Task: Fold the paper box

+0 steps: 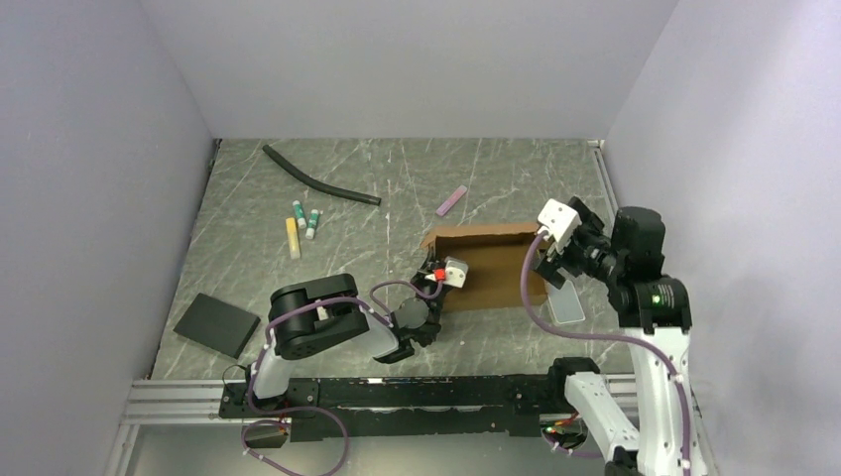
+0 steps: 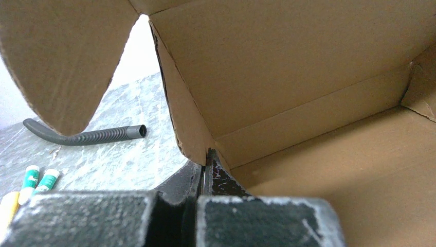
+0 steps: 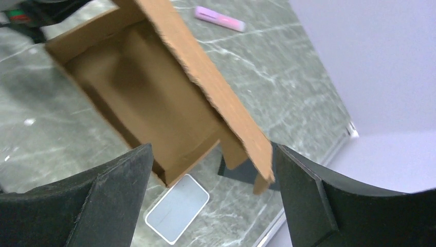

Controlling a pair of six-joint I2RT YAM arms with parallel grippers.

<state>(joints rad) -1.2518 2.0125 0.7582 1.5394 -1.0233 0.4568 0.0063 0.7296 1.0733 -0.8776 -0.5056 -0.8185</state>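
Cardboard paper box [image 2: 308, 103] pinched by my left gripper [image 2: 207, 162], right gripper [image 3: 212, 154] spread astride a flap [image 3: 221, 103]; thin pinch could slip, wall collapsing

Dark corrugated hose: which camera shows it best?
Top external: the whole hose shows, end to end. Left wrist catches nearly all of it with both ends, slightly behind a paper box flap; right wrist misses it.

The paper box [image 1: 491, 268] is plain brown, the table [image 1: 397, 169] is grey marble with white veins, hose [image 1: 317, 180] dark grey and ribbed, little stick [image 1: 451, 201] pink, pad [image 1: 216, 324] black.
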